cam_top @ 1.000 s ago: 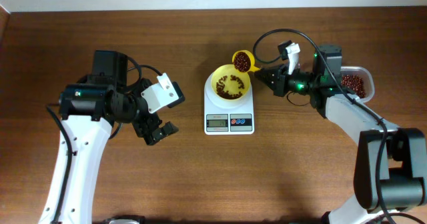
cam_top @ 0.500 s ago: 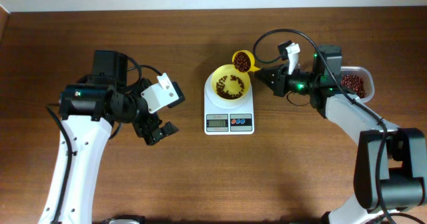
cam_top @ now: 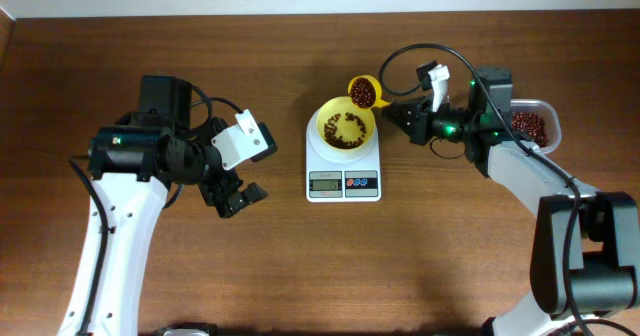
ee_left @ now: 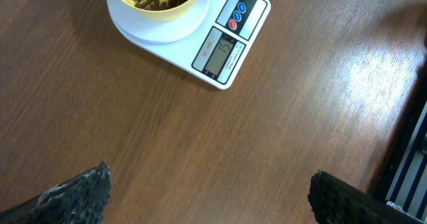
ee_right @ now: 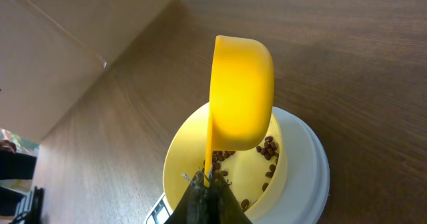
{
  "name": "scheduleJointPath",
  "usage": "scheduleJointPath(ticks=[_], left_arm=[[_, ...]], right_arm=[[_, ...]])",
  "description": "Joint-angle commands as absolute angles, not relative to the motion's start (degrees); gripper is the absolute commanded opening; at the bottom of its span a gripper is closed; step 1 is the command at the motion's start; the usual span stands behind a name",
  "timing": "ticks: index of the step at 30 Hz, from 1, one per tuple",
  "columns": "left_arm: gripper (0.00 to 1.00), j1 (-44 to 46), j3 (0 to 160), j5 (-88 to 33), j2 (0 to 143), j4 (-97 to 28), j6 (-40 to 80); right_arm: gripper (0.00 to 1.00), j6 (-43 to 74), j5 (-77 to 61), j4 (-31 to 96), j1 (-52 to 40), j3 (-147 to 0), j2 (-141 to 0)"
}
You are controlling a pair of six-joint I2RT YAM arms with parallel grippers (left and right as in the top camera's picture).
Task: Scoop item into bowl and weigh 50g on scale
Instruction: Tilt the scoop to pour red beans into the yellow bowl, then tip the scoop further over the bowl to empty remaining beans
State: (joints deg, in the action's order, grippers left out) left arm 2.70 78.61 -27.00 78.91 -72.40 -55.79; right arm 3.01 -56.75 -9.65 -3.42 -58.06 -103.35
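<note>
Overhead, the right gripper (cam_top: 398, 112) shows its fingertips only as a dark wedge pinched on the handle of the yellow scoop (cam_top: 362, 92). The clear container (cam_top: 548, 109) is partly covered by that arm. The digits on the scale (cam_top: 343, 162) are too small to read. The table (cam_top: 300, 266) is dark brown wood with a pale strip of wall along the far edge. The bowl (cam_top: 322, 126) sits on the scale's round platform with a thin scatter of beans (cam_top: 346, 130) in its bottom. The scoop, heaped with more beans, is at the bowl's far right rim, though I cannot tell whether they touch. The left gripper (cam_top: 238, 198) hangs off to the left, well apart from the scale.

From the left wrist, only the fingertips (ee_left: 77, 192) show, in the lower corners, spread wide with nothing between them. The bowl is cut off by the top edge. The display shows digits I cannot read surely. Glare washes the wood at right.

From the right wrist, the scoop's smooth yellow back faces the camera and hides its load. The fingers are a dark blur at the bottom edge, clamped on the handle. Below, glossy red-brown beans lie against the bowl's inner wall.
</note>
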Motion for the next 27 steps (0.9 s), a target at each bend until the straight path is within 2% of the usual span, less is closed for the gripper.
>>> scheduleJointPath(ticks=[1, 9, 12, 27], left_arm=[[0.99, 2.72, 79.55, -28.03, 78.15, -72.31, -56.69], [0.99, 2.72, 79.55, -28.03, 78.13, -72.31, -56.69], [0.99, 2.72, 79.55, -28.03, 78.13, -72.31, -56.69], [0.99, 2.72, 79.55, -28.03, 78.15, -72.31, -56.69]], right_arm=[[0.04, -3.88, -56.71, -9.85, -3.79, -58.19, -103.66], [0.04, -4.34, -57.39, -9.74, -3.79, -58.19, -103.66], [0.04, -10.74, -57.36, -7.88, -3.9, -58.19, -103.66], [0.04, -14.61, -58.43, -7.53, -5.98, -58.19, -103.33]])
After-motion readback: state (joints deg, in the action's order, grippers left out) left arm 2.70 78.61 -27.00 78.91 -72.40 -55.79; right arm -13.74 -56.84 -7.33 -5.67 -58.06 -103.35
